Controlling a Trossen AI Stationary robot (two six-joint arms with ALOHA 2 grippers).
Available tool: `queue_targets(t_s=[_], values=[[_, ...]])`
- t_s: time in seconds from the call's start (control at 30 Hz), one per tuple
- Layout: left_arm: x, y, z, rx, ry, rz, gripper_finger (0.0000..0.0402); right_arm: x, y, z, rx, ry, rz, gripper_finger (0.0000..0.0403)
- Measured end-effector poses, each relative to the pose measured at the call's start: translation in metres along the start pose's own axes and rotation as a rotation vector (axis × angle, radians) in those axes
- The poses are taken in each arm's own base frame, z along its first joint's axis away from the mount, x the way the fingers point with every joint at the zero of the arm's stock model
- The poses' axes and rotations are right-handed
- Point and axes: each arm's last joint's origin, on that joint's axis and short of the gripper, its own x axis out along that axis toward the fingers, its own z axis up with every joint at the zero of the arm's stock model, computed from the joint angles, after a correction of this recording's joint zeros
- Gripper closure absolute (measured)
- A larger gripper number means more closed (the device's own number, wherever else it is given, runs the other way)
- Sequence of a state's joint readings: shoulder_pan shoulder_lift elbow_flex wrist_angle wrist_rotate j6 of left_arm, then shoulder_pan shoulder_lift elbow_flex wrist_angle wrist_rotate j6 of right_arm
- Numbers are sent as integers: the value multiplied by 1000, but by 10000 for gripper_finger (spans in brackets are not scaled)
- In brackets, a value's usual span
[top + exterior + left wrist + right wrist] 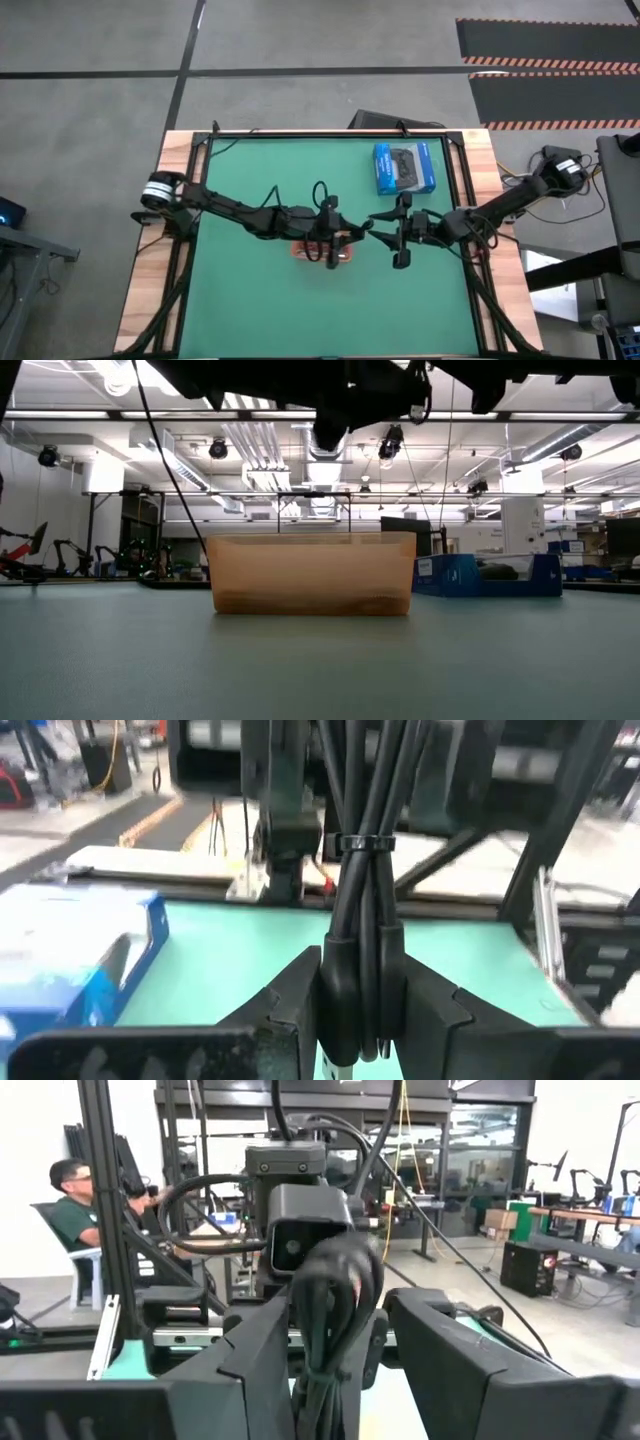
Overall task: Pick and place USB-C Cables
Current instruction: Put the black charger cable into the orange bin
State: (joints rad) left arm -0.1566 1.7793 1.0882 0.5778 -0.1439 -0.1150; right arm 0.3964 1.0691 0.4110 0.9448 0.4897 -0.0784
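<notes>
The black USB-C cable bundle (pixel 364 226) is several strands bound by a tie (pixel 365 843). It is held by my left gripper alone, high above the table. My left gripper (pixel 345 236) (pixel 360 982) is shut on one end. My right gripper (pixel 384 230) (pixel 338 1342) is part open and holds nothing. The orange tray (pixel 310 573) (pixel 303 251) stands on the green mat, partly under my left gripper. The white, silver-grey and magenta cables are not plainly visible. My left gripper pinches the bundle's end (pixel 360 1010) between its two fingers (pixel 285 1005), level, from the table's left, fingers along the bundle. The bundle is lifted clear. My right gripper holds its two fingers part open near the looped end (pixel 335 1295), level, from the table's right, fingers along the bundle. The loop bulges just past the fingertips, lifted clear of the table.
A blue box picturing a black controller (pixel 405 168) (pixel 485 574) lies near the far edge, right of centre. A black frame (pixel 205 140) rims the mat. Something dark lies on the tray's floor (pixel 310 603). A person sits in the room behind (pixel 75 1205).
</notes>
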Motion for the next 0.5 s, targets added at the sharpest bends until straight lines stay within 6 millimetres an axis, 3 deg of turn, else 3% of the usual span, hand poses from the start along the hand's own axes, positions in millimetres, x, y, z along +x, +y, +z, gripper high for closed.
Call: queue_targets(t_s=[0.5], values=[[-38,5,8,41,332,169,323,-20,-5,15,13,-5,47,230]])
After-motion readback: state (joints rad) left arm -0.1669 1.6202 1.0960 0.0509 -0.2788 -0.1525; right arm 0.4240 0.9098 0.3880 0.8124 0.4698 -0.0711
